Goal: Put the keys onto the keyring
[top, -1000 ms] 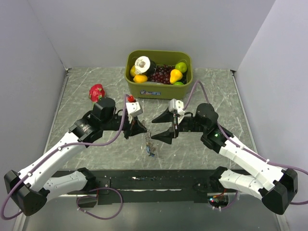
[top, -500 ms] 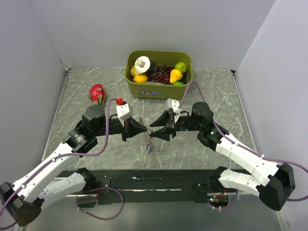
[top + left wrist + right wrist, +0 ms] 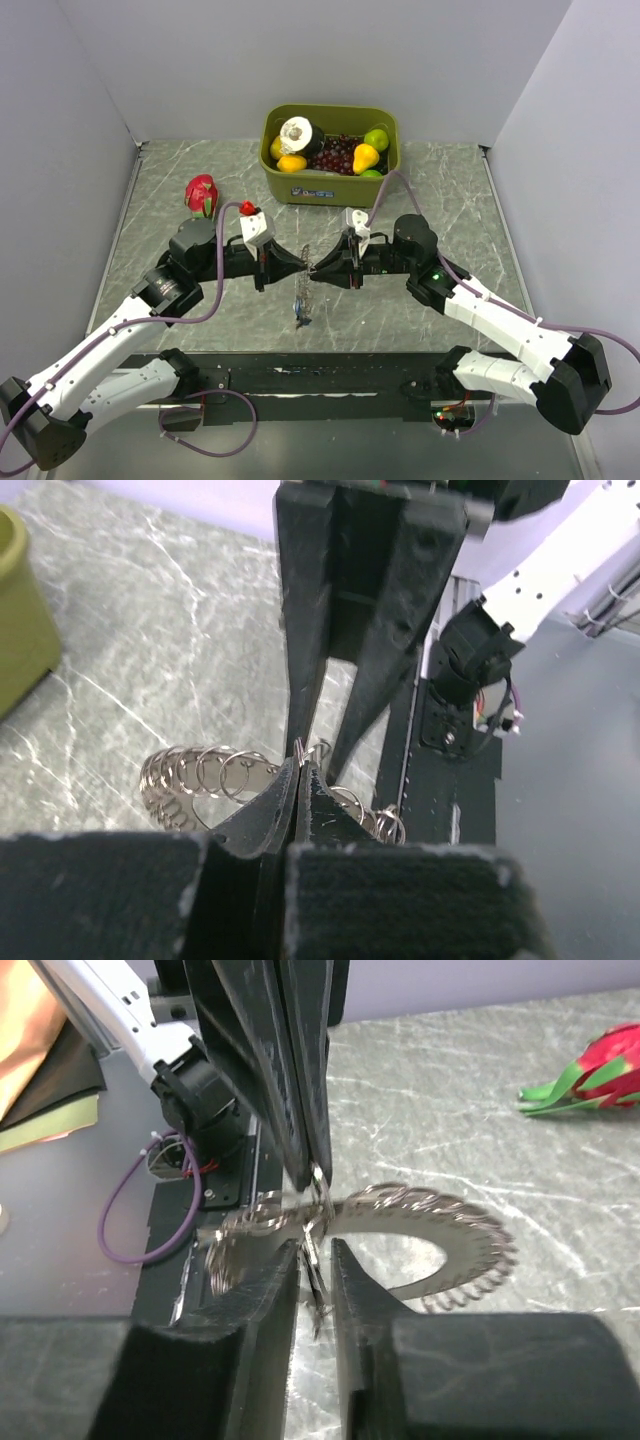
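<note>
1. Closer together than before, the left fingers and right fingers now meet over the middle of the worktop.
2. Left fingers pinch the keyring, which hangs between them; right fingers stand a little apart, thin metal in the gap.
3. Grey marble covers the worktop; plain pale walls stand around.
4. Silvery and thin, the keyring has a curly, coiled rim.

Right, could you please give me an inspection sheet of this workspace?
Surface: marbled grey table, no spills seen.
Job's things: keyring held up between the arms; keys bunched just below it.
Clutter: green bin of fruit at back; dragon fruit at left.
Grippers: left gripper shut on keyring; right gripper jaws narrowly apart around thin metal, grip unclear.
Cables: purple cable looped by an arm base.
Surroundings: plain grey walls.
</note>
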`<state>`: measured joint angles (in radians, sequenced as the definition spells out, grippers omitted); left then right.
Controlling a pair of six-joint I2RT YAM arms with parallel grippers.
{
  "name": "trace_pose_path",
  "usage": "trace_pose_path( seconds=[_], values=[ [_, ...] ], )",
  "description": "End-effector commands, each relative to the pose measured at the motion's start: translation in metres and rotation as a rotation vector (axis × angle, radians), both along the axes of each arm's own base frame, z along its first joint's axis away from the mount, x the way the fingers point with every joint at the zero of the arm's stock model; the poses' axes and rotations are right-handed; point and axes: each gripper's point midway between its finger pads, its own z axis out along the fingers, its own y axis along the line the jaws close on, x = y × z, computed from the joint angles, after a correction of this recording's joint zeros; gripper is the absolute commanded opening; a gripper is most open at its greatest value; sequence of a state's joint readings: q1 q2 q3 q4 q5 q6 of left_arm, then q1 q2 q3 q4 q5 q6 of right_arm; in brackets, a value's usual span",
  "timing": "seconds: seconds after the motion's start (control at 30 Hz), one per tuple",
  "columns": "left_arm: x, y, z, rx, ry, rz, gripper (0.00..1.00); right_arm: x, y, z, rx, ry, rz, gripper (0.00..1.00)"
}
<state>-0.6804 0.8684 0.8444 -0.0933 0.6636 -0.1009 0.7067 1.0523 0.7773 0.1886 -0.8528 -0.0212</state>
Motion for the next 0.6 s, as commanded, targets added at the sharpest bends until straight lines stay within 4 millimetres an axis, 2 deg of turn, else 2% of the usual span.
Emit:
trace_pose_path(
  seconds=[0.0,0.13,0.17,0.23,0.27,0.57],
  values=[
    [0.002,0.0,0.044,-0.125,-0.118,0.018,0.01,0.004,0.0,0.005,0.024,-0.041,-0.009,0.33],
    [0.002,-0.002,0.043,-0.129,-0.111,0.009,0.01,0.003,0.001,0.005,0.029,-0.036,-0.001,0.26],
    [0.002,-0.002,0.042,-0.127,-0.107,0.006,0.01,0.002,0.002,0.005,0.03,-0.034,0.007,0.19],
    [0.002,-0.004,0.042,-0.128,-0.102,-0.001,0.01,0.001,0.003,0.006,0.03,-0.028,0.019,0.1],
    [0.003,-0.003,0.041,-0.128,-0.101,0.001,0.01,-0.001,0.003,0.007,0.03,-0.024,0.034,0.01],
    [0.0,-0.003,0.045,-0.159,-0.108,-0.001,0.01,0.0,0.008,-0.007,-0.005,0.011,0.054,0.0]
  ],
)
